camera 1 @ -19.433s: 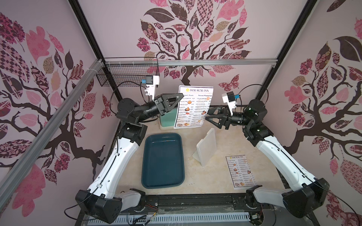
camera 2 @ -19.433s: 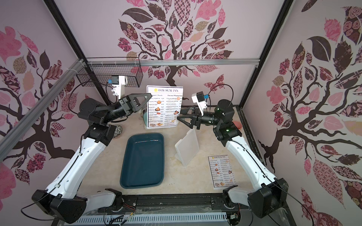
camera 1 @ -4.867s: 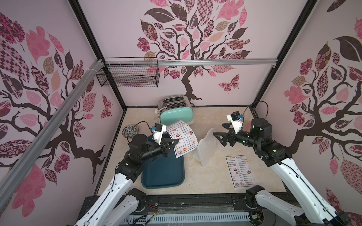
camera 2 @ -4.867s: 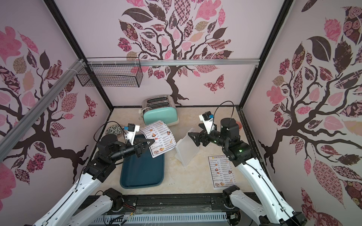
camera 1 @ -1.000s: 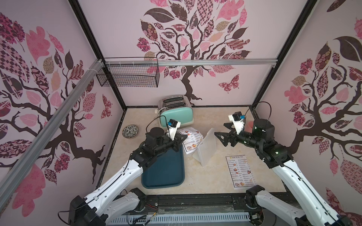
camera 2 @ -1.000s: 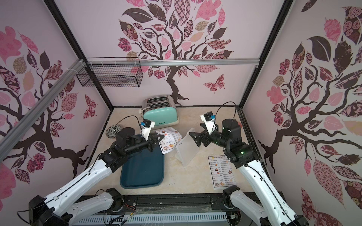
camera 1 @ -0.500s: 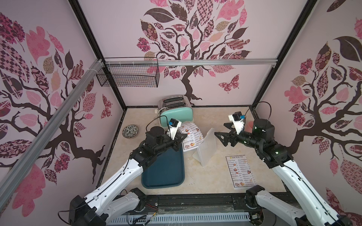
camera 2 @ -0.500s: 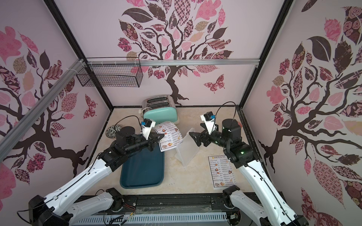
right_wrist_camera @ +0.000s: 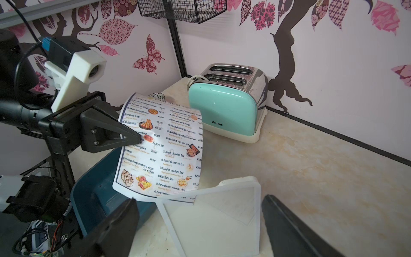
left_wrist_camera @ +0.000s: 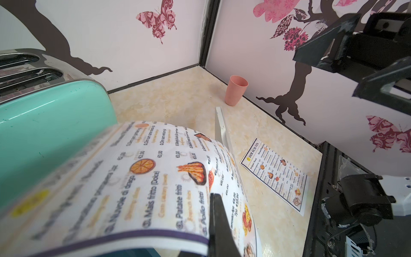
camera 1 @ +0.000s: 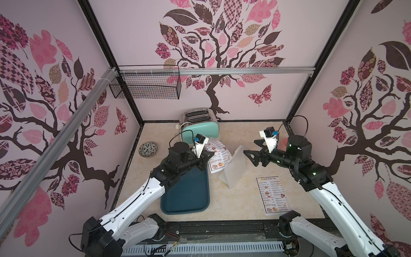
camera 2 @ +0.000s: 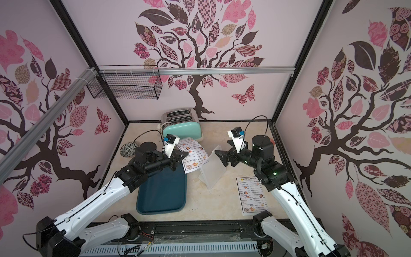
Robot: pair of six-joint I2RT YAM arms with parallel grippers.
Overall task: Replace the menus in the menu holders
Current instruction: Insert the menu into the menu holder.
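Curled menu (right_wrist_camera: 164,151) pinched in left jaws, long axis hanging down by far corner of teal tray (camera 1: 189,200), lower corner just beside empty-looking menu holder (right_wrist_camera: 213,220). Holder between both arms, off to right of left jaws. Right jaws wide apart, nothing in them, near holder's top edge. Second menu (camera 1: 274,194) flat on surface (camera 1: 233,207), right side.

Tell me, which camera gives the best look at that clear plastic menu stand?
The right wrist view: the menu holder fills the foreground, frame and clear pane facing the camera. Both top views show it small, slanted, from above. The left wrist view catches only its thin edge beyond the curled menu.
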